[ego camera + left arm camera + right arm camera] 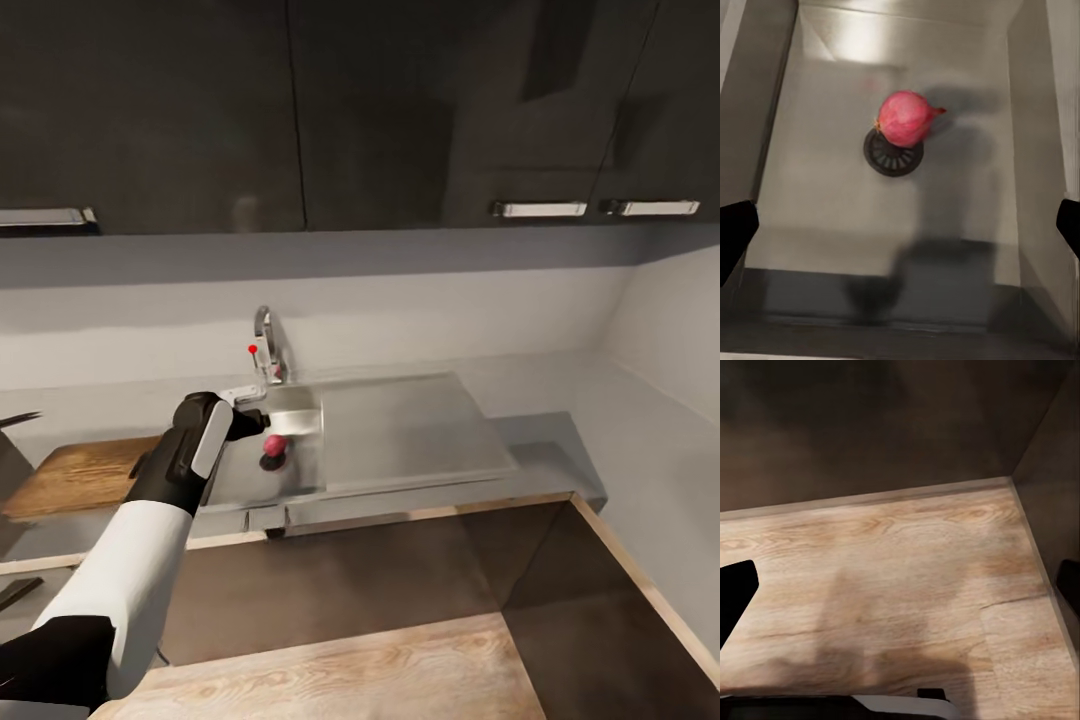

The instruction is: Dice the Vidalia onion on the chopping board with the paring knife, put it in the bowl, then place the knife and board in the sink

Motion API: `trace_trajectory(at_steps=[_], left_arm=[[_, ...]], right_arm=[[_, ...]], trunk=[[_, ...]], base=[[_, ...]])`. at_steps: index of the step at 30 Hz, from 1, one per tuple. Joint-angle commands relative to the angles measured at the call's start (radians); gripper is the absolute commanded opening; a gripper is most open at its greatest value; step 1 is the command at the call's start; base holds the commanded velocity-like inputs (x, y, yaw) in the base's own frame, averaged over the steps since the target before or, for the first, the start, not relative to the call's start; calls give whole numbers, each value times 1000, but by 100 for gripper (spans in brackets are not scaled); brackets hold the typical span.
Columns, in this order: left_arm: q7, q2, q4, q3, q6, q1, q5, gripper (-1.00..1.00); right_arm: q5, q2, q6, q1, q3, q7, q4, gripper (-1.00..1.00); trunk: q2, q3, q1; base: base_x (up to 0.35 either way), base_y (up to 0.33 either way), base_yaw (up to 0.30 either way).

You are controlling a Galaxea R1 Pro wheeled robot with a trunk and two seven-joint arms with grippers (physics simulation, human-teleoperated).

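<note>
One pink-red round onion (904, 118) rests on the round drain of the grey steel sink (825, 202). Left gripper (900, 229) hovers above, fingers spread apart; right gripper (900, 592) likewise spread over wooden floor (885, 562).

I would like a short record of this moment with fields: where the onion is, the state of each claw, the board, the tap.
onion: pink-red onion resting on the round drain inside the sink
left claw: open, fingers spread wide, above the basin, apart from the onion
right claw: open, over a light wooden floor
chopping board: on the countertop, left of the sink
tap: behind the basin
</note>
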Motion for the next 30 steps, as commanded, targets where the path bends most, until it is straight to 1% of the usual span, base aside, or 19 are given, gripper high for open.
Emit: trace_trajectory(at_steps=[1, 9, 13, 22, 30], left_arm=[[9, -1, 0, 2, 3, -1, 10, 100], [9, -1, 2, 0, 3, -1, 10, 100], [9, -1, 10, 0, 3, -1, 10, 100], [12, -1, 23, 0, 1, -1, 10, 100], [12, 2, 37, 1, -2, -1, 9, 100]], right_arm=[[3, 0, -1, 0, 2, -5, -1, 100], [3, 0, -1, 0, 2, -6, -1, 100], [3, 0, -1, 0, 2, -6, -1, 100], [3, 0, -1, 0, 2, -6, -1, 100], [3, 0, -1, 0, 2, -7, -1, 100]], trunk=[[-2, -3, 1], [-2, -16, 1], [-2, -23, 1], [-2, -37, 1], [-2, -50, 1]], base=[[184, -154, 0], [196, -201, 0], [96, -163, 0], [13, -9, 0], [212, 0, 0]])
